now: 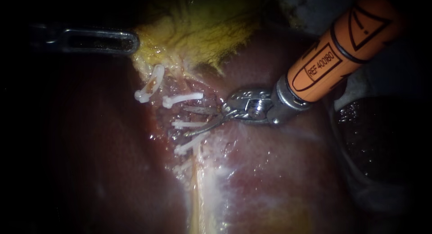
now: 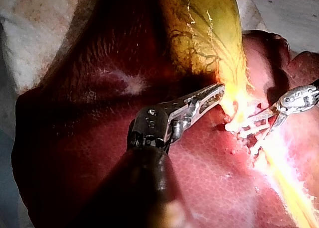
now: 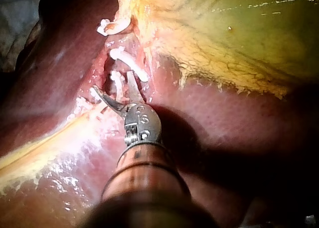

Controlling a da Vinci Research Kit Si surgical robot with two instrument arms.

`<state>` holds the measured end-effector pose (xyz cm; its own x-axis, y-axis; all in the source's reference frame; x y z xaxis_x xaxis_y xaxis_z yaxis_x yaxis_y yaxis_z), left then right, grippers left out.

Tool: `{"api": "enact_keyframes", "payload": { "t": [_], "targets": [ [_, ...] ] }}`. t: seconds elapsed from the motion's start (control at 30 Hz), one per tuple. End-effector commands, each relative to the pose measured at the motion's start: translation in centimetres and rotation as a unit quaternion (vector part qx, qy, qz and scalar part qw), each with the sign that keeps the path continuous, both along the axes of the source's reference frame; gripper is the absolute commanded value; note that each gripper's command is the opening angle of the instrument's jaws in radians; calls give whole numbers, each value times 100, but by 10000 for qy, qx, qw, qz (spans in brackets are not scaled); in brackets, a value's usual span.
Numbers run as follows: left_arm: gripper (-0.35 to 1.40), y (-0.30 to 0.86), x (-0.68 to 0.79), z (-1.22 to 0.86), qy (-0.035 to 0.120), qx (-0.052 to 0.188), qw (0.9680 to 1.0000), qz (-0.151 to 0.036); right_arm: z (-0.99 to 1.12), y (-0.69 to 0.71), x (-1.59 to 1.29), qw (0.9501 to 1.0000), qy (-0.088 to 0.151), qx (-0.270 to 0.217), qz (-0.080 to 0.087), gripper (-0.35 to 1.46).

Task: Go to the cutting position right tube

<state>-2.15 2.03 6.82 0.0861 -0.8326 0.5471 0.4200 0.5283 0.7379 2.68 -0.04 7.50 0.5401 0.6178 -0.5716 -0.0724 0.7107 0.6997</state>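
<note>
Dimly, shadowed left instrument (image 1: 131, 42) at gallbladder (image 1: 202, 31)

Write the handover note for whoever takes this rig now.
Right instrument: blades open, one on each side of a clip, in among the other clips.
Left instrument: tip at the gallbladder edge; grip unclear.
Done: blades are at the clipped tissue.
Left: settle on the cutting spot between clips. The tube itself does not show clearly, so check before closing.
</note>
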Motion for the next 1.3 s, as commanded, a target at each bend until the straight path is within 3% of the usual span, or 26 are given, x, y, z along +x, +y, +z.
{"api": "enact_keyframes", "payload": {
  "t": [0.03, 0.33, 0.7, 0.97, 1.07, 1.13, 1.3],
  "targets": [
    [-35, 0, 0, 0, 1, 1, 10000, -1, 0, 0, 0, 10000, 0, 0, 1, 103],
    [-35, 0, 0, 0, 1, 0, 10000, -1, -8, 3, -5, 10000, -2, 49, 7, 105],
    [-35, 0, 0, 0, 0, 0, 10000, 1, -44, 22, -46, 9998, 156, 146, -21, 108],
    [-35, 0, 1, 0, 0, 0, 10000, 2, -37, 19, -49, 9991, 351, 228, -33, 108],
    [-35, 0, 1, 0, -1, 0, 10000, 2, -34, 19, -46, 9985, 429, 301, -132, 108],
    [-35, 0, 1, 0, -1, 0, 10000, 2, -31, 18, -45, 9971, 571, 417, -291, 108],
    [-35, 0, 1, 0, -1, 0, 10000, 2, -18, 15, -38, 9963, 629, 470, -339, 108]
  ]
}}
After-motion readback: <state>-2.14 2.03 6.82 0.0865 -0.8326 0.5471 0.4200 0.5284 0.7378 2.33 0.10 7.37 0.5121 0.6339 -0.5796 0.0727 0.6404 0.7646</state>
